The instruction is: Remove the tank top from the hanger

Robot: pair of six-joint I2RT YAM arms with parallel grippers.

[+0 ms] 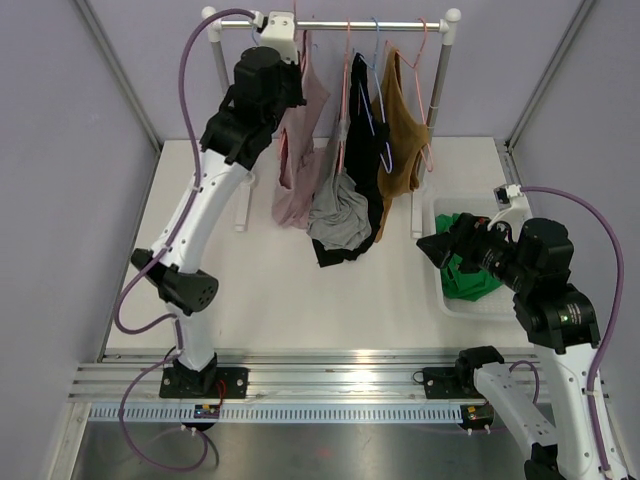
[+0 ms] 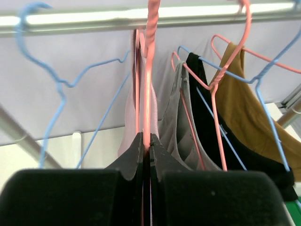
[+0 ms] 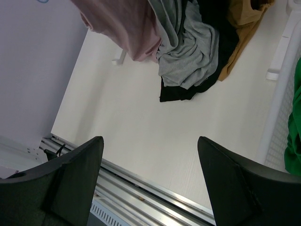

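A pink tank top (image 1: 300,150) hangs on a pink wire hanger (image 2: 149,70) at the left end of the rack's rail (image 1: 340,24). My left gripper (image 1: 292,45) is up at the rail. In the left wrist view the left gripper (image 2: 146,141) is shut on the pink hanger's wire just below its twisted neck, with the pink cloth (image 2: 127,132) right behind the fingers. My right gripper (image 1: 440,245) is open and empty, high over the table right of the rack; in its wrist view the right gripper (image 3: 148,146) faces bare table, with the pink top (image 3: 122,23) far off.
Grey (image 1: 338,215), black (image 1: 360,130) and brown (image 1: 400,130) garments hang on neighbouring hangers to the right. An empty blue hanger (image 2: 56,84) hangs to the left. A white bin (image 1: 445,300) holding a green garment (image 1: 470,278) stands at the right.
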